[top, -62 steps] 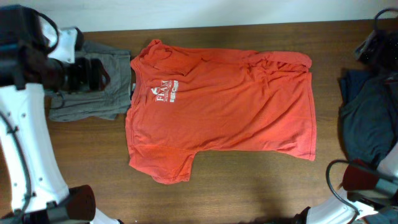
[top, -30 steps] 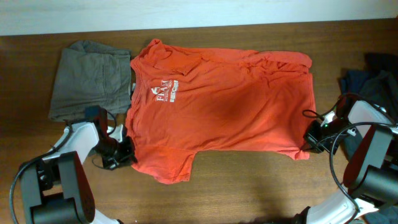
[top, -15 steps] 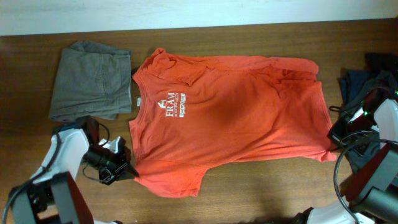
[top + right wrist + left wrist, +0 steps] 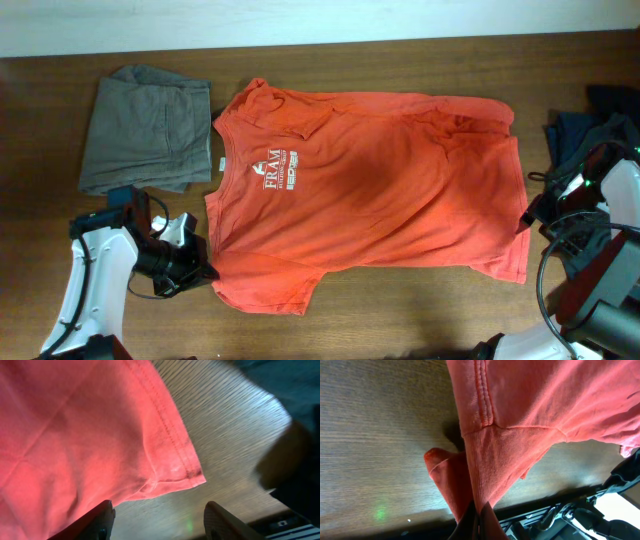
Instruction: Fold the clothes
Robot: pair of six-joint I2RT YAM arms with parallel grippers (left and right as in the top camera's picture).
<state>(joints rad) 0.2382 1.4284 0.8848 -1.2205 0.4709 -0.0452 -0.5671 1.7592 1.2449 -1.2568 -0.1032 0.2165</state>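
I fear the shirt (image 4: 370, 190) drags crooked if I pull, as my left pincer (image 4: 478, 526) pinches it and the right pincer (image 4: 160, 520) stands spread

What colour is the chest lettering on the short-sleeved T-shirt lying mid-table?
White lettering on the orange-red short-sleeved fabric T-shirt; clearest in the overhead view.

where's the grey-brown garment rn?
Overhead view: the grey-brown garment lies back-left on the table, just left of the orange T-shirt collar, up-image from the left claw.
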